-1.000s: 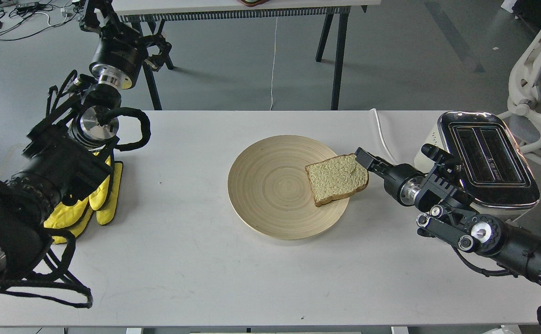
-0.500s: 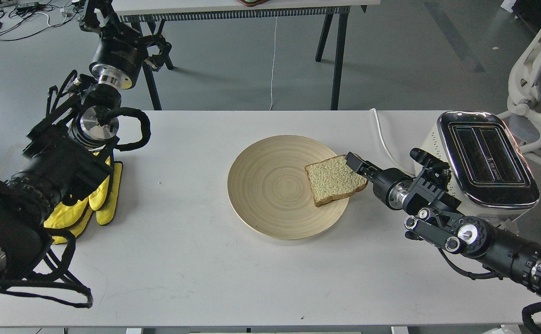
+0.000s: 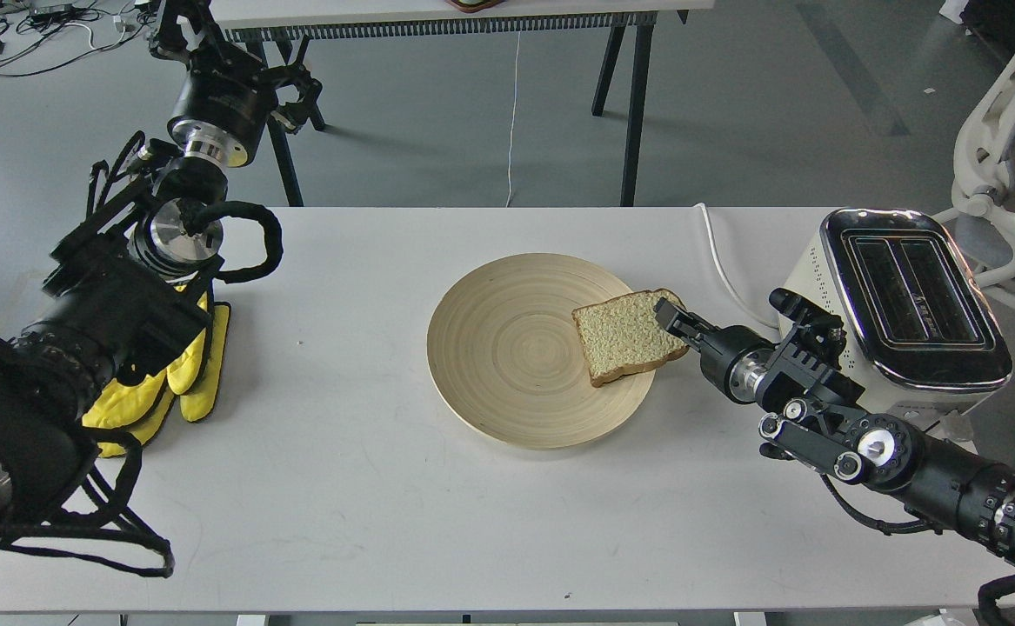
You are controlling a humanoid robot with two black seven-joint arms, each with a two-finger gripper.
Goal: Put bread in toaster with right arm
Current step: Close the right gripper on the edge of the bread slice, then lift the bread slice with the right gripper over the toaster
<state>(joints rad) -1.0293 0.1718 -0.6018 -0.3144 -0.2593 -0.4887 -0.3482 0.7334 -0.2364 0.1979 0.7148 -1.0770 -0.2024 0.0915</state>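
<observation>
The bread [image 3: 627, 335] lies flat on the right part of the wooden plate [image 3: 507, 365], overhanging its rim. The right hand [image 3: 669, 315] sits at the slice's right edge, nearest it; whether its fingers are apart cannot be told. The toaster [image 3: 911, 304] stands well right, behind the arm.

Our table [image 3: 368, 504] held a plate [image 3: 507, 348] at centre, bread [image 3: 624, 335] on its right edge, toaster [image 3: 907, 304] at far right, our right gripper [image 3: 671, 317] between toaster and bread, touching the bread, gloves [image 3: 185, 374] at far left under our left arm [image 3: 107, 313].
</observation>
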